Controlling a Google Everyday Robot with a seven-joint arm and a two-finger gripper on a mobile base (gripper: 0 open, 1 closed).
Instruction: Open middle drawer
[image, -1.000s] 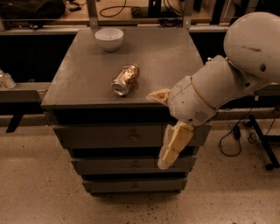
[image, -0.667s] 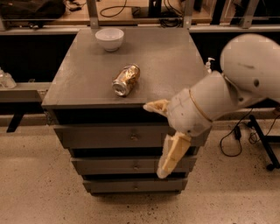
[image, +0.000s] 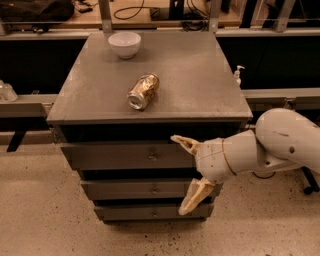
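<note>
The grey cabinet (image: 150, 80) has three drawer fronts, all shut. The middle drawer (image: 125, 190) is the mid-sized front, with a small round knob (image: 155, 189) at its centre. My gripper (image: 177, 175) is open in front of the cabinet's right half. Its upper finger (image: 186, 144) lies over the top drawer (image: 115, 156). Its lower finger (image: 196, 196) lies across the right part of the middle drawer and reaches down to the bottom drawer (image: 135, 212). The knob is left of the lower finger and apart from it.
A crushed gold can (image: 143, 91) lies on its side on the cabinet top. A white bowl (image: 124, 44) stands at the back left. My white arm (image: 280, 145) comes in from the right. Dark shelving and cables run behind the cabinet; speckled floor lies in front.
My gripper has moved down, from the cabinet top's front edge to the level of the top and middle drawers. The drawers, can and bowl have not moved.
</note>
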